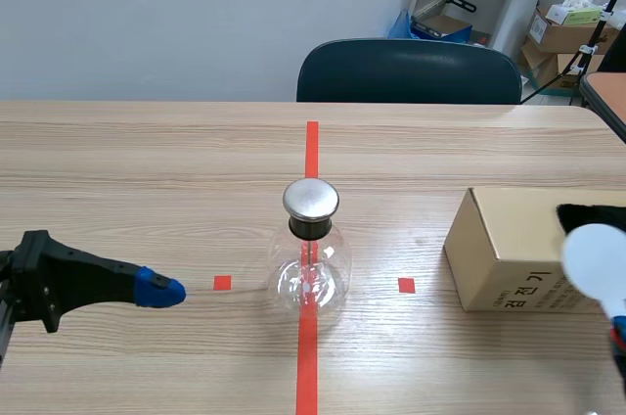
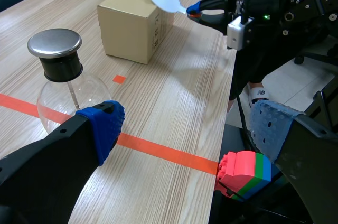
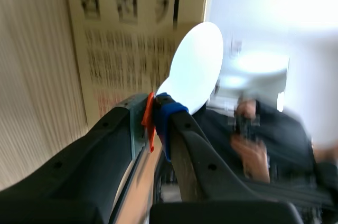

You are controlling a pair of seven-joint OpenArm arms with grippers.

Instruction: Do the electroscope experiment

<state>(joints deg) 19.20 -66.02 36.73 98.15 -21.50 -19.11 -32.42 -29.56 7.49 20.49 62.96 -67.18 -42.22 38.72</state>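
The electroscope (image 1: 311, 251), a clear glass flask with a round metal cap (image 1: 311, 199), stands on the red tape line at the table's middle. My left gripper (image 1: 161, 289) is raised to its left, open, with nothing between its blue pads (image 2: 103, 129); the flask (image 2: 63, 84) is just ahead of one finger. My right gripper (image 3: 156, 113) is shut on the handle of a white plastic spoon (image 3: 195, 68), tilted up beside a cardboard box (image 1: 509, 251). The spoon (image 1: 597, 263) hangs over the box's near right corner. A black cloth (image 1: 592, 214) lies on top of the box.
A dark chair (image 1: 409, 70) stands behind the table's far edge. Cardboard boxes (image 1: 562, 33) are stacked at the back right. Past the table's side edge, a stack of coloured toy bricks (image 2: 245, 171) sits below the left gripper's finger.
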